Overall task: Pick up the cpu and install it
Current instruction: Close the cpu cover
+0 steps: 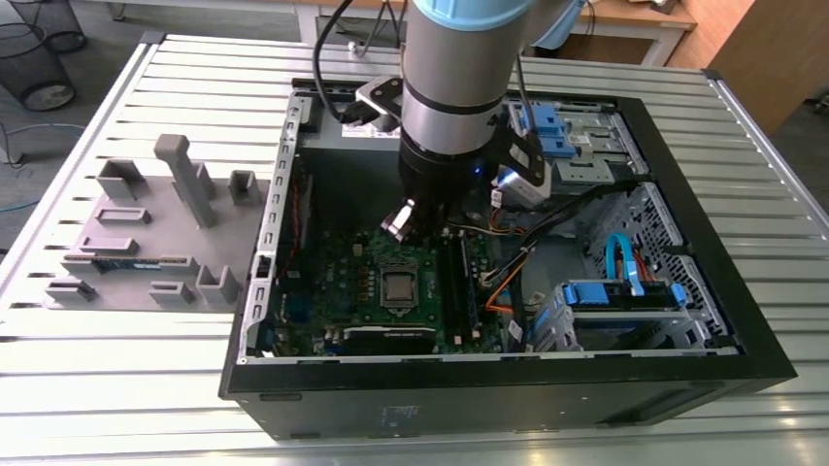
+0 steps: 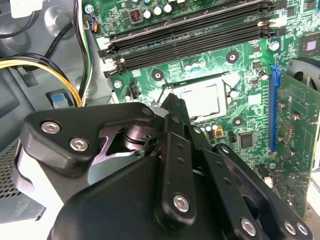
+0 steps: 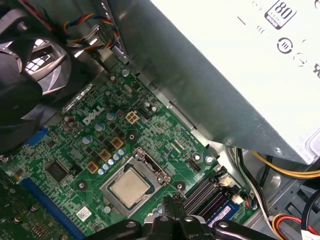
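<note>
Motherboard socket (image 3: 150, 167) held the cpu (image 3: 129, 187), silver top up, near the end effector (image 3: 172, 212); whether that was apart or together could not be told. The exterior view added a grey parts holder (image 1: 143, 243) on the tabletop (image 1: 130, 388) beside the computer case (image 1: 518, 388).

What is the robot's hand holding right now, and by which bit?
Nothing. The gripper hangs empty above the motherboard, while the cpu lies in its socket, apart from the gripper.
</note>
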Motion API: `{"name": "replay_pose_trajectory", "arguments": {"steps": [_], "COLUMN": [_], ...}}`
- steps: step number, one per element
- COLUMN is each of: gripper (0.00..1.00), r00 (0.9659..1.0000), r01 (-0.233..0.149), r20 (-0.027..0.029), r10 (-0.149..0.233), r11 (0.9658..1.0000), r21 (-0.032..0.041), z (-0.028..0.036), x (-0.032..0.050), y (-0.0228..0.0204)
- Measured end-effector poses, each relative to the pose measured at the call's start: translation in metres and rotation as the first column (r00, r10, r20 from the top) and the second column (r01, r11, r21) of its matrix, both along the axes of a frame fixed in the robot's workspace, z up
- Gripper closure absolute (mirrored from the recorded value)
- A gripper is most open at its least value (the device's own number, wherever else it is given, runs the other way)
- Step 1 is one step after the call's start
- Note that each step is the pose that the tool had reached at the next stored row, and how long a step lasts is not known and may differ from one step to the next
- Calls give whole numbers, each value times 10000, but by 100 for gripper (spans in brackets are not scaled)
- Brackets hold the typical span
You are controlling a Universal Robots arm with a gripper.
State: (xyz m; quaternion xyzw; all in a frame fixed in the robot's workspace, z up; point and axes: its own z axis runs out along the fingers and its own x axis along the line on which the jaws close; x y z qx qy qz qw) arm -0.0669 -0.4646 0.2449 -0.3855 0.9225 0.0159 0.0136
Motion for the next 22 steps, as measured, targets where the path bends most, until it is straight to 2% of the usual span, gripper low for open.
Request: {"name": "replay_pose_trajectory", "arguments": {"steps": [10, 19, 22], "gripper": [89, 89, 89], "r00": [10000, 10000, 10000], "r01": [0, 0, 0], "r20": [0, 0, 1], "r10": [0, 0, 0], "r11": [10000, 10000, 10000], "r21": [1, 0, 1], "z": [-9, -9, -9], "x": [0, 0, -2], "y": [104, 109, 90]}}
